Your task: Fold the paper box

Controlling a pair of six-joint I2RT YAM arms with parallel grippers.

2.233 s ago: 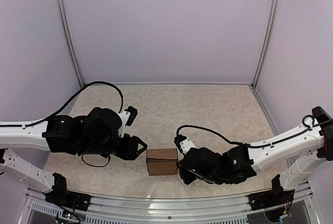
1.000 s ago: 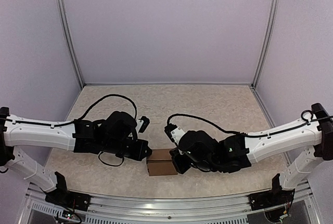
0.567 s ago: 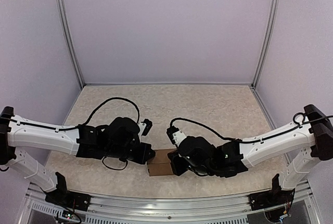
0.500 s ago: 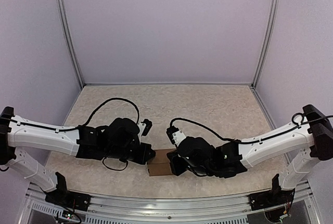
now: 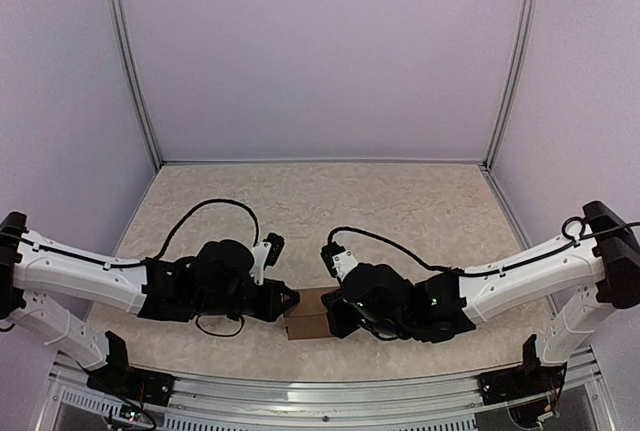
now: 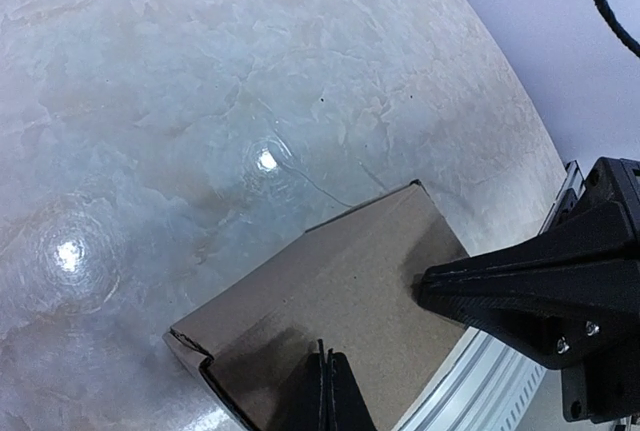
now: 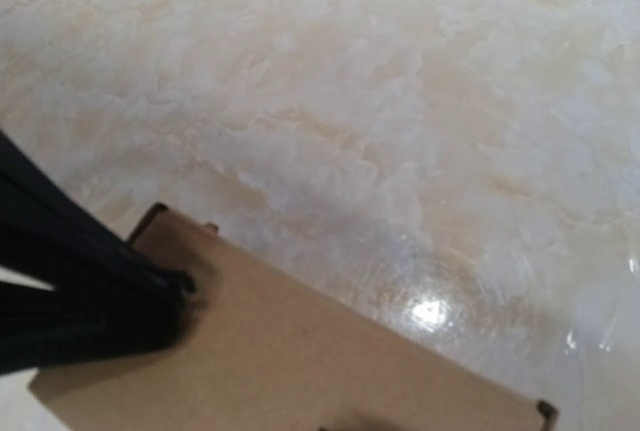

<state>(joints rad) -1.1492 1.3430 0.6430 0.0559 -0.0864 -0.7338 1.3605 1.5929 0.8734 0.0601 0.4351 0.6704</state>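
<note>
Beige marbled tabletop (image 5: 400, 201), pale lilac walls (image 5: 320, 51), paper box (image 6: 340, 286) under left gripper (image 6: 324, 371) and right gripper (image 6: 428, 289), both fully closed.

A: Finish of the small brown cardboard paper box (image 6: 330, 291)?
B: Matt, faintly fibrous paper. The beige marbled table top (image 6: 200, 101) is smooth and glossy, showing lamp glints.
A: The black left gripper (image 6: 323, 381)?
B: Smooth, matt plastic.
</note>
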